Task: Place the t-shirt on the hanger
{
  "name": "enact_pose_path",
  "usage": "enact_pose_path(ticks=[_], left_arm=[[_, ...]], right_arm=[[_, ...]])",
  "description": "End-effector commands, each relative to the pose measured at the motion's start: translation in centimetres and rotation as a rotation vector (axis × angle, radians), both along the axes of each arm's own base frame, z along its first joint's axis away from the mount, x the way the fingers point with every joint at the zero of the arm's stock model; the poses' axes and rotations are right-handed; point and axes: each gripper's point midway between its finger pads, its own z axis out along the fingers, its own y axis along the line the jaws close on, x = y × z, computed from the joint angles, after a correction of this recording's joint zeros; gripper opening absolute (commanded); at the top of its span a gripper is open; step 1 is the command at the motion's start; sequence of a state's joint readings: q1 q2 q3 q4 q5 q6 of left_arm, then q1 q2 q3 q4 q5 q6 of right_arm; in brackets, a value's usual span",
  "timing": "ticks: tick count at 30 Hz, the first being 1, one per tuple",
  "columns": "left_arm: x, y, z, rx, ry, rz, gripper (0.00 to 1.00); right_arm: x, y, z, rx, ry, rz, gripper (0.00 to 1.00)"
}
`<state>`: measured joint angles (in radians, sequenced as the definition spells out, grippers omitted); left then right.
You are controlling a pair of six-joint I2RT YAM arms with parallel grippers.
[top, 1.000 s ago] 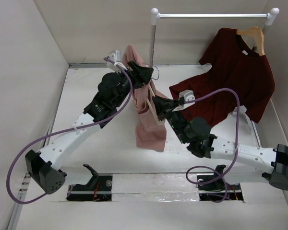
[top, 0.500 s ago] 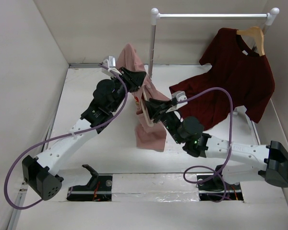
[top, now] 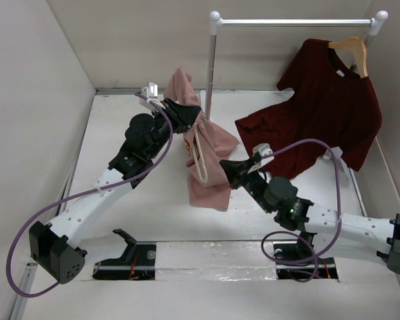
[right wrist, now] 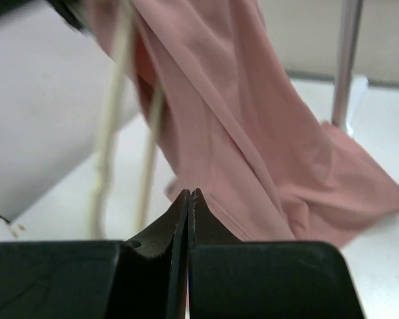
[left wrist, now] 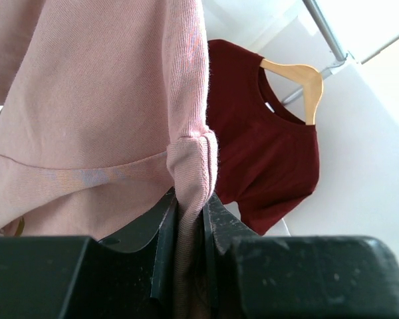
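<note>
Salmon-pink cotton: the t-shirt (top: 210, 190), held up over the worktop (top: 140, 200). Its lower folds trail down onto the surface beside the rail post.

- Left gripper (top: 189, 115): clamped tight on a bunched fold of the t-shirt. The wrist view shows the cloth pinched between both fingers.
- Right gripper (top: 228, 171): fingers pressed together, nothing seen between them. It sits just beside the hanging cloth and is not touching the hanger.
- Hanger (top: 199, 159): pale cream, dangling upright against the front of the t-shirt. Its hook is hidden, so what it hangs from cannot be told.
- Maroon t-shirt (top: 327, 113) on a wooden hanger (top: 353, 48), on the rail (top: 293, 22), well apart.
- Containers: none in view, so no contents to list.

Risks, as judged:
- Neither gripper visibly secures the hanger, so a sway of the cloth could drop it onto the worktop.
- The one small pinch carries the whole garment, and that fold may slide free.
- The right gripper must open before it can take the hanger, and a closed approach would only push it aside.
</note>
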<state>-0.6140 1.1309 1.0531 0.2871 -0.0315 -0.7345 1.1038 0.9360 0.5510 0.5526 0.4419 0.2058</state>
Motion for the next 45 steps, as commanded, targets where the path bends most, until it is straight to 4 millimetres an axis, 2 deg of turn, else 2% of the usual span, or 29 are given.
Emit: enact_pose_path(ticks=[1,2,3,4,7,8,10,11,14,15,19,20,22,23,24,26,28,30,31,32,33,35,36,37,41,45], left_arm=[[-1.4,0.4,4.7,-0.1,-0.118,-0.027,0.0],[-1.7,0.0,4.7,-0.095,-0.119,-0.057,0.0],[-1.8,0.0,4.5,-0.099,-0.117,-0.06,0.0],[-1.9,0.0,4.5,-0.103,-0.118,-0.062,0.0],[-2.1,0.2,4.8,-0.099,-0.122,-0.058,0.0],[-2.2,0.3,4.8,-0.101,-0.122,-0.058,0.0],[-2.4,0.3,5.0,-0.109,-0.127,-0.062,0.0],[-2.4,0.4,4.9,-0.103,-0.123,-0.06,0.0],[-2.4,0.4,4.9,-0.099,-0.124,-0.062,0.0],[-2.6,0.5,4.9,-0.104,-0.126,-0.063,0.0],[-2.6,0.6,4.9,-0.094,-0.123,-0.059,0.0],[-2.6,0.6,5.0,-0.097,-0.127,-0.057,0.0],[-2.6,0.7,5.2,-0.095,-0.134,-0.052,0.0],[-2.3,1.1,5.3,-0.087,-0.137,-0.032,0.0],[-2.2,1.1,5.3,-0.086,-0.136,-0.032,0.0],[-2.0,1.5,6.0,-0.1,-0.164,-0.021,0.0],[-1.7,1.3,6.2,-0.1,-0.195,-0.018,0.0],[-0.8,1.5,7.3,-0.123,-0.222,0.02,0.0],[-0.5,1.4,7.5,-0.124,-0.228,0.025,0.0],[-0.3,1.5,8.3,-0.133,-0.253,0.034,0.0],[0.4,1.1,8.1,-0.129,-0.248,0.041,0.0],[1.1,1.3,9.1,-0.121,-0.267,0.07,0.0],[1.8,1.0,9.0,-0.114,-0.26,0.078,0.0],[2.2,1.4,9.8,-0.122,-0.274,0.097,0.0],[2.9,1.7,11.1,-0.137,-0.307,0.133,0.0],[4.2,1.6,10.4,-0.101,-0.308,0.171,0.0]], right_arm=[[0.6,1.1,-4.3,-0.084,0.086,0.039,0.0],[1.0,1.2,-4.9,-0.104,0.094,0.037,0.05],[1.0,1.7,-5.1,-0.134,0.086,0.05,0.14],[1.1,2.1,-6.0,-0.161,0.094,0.057,0.33],[1.9,2.4,-6.1,-0.167,0.072,0.051,0.5],[2.6,2.4,-6.7,-0.184,0.081,0.048,0.5],[3.1,3.0,-6.2,-0.189,0.073,0.057,0.51],[3.4,3.4,-7.0,-0.208,0.086,0.057,0.51],[4.1,4.1,-6.9,-0.218,0.078,0.055,0.52],[4.5,4.2,-7.4,-0.229,0.08,0.044,0.52],[5.5,4.4,-7.3,-0.226,0.073,0.0,0.48],[5.4,4.6,-7.2,-0.227,0.066,0.01,0.2],[5.0,4.8,-7.0,-0.225,0.07,0.017,0.03],[4.3,4.9,-7.3,-0.218,0.09,0.031,0.0],[4.2,4.8,-7.8,-0.22,0.105,0.032,0.0],[2.4,5.3,-8.2,-0.211,0.115,0.083,0.0],[0.9,4.8,-10.4,-0.23,0.175,0.105,0.0],[-0.9,4.6,-11.3,-0.211,0.229,0.134,0.0],[-1.7,4.1,-12.6,-0.225,0.256,0.145,0.0],[-2.5,3.9,-12.5,-0.203,0.269,0.163,0.0],[-3.5,3.9,-12.9,-0.198,0.296,0.193,0.0],[-5.2,3.7,-13.8,-0.202,0.334,0.238,0.0],[-5.9,3.5,-13.4,-0.187,0.336,0.252,0.0],[-6.9,3.4,-13.9,-0.204,0.357,0.269,0.0],[-8.9,3.2,-13.6,-0.21,0.393,0.343,0.0],[-10.5,3.0,-11.9,-0.224,0.389,0.399,0.0]])
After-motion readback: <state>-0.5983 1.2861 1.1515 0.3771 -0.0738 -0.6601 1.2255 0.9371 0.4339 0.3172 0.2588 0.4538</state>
